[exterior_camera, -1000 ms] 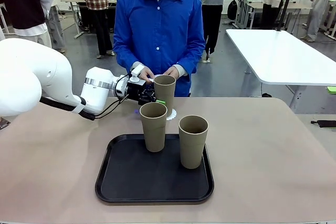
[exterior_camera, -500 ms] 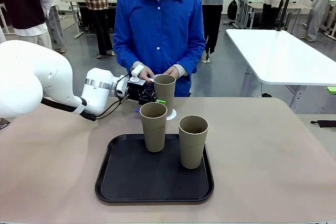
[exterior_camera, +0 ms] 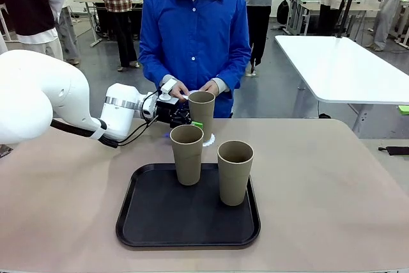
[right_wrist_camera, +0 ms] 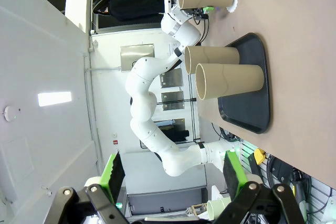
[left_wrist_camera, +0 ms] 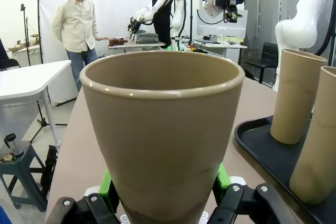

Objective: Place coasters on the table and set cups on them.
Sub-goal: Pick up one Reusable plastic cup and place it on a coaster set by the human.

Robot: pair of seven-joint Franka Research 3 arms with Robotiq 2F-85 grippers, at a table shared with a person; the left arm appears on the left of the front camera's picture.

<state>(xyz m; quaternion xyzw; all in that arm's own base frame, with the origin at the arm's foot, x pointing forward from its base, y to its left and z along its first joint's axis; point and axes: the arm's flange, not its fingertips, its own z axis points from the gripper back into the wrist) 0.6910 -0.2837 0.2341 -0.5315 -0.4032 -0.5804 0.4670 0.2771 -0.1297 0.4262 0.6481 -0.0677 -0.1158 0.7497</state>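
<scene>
Table, beige and broad, carries the black tray near the robot's side, where the left tray cup and right tray cup stand. Beyond the tray, in front of the person, the third cup is upright on or just above a coaster; contact is hidden. The left gripper is clamped low on its wall. The right gripper hangs spread, holding nothing. To finish well, I judge the base should settle flat and centred on the lace before the pads part slowly and withdraw sideways without nudging the cup. Against a second ago, almost nothing differs: the arm and its cup have edged slightly rightward, tray cups unmoved.
</scene>
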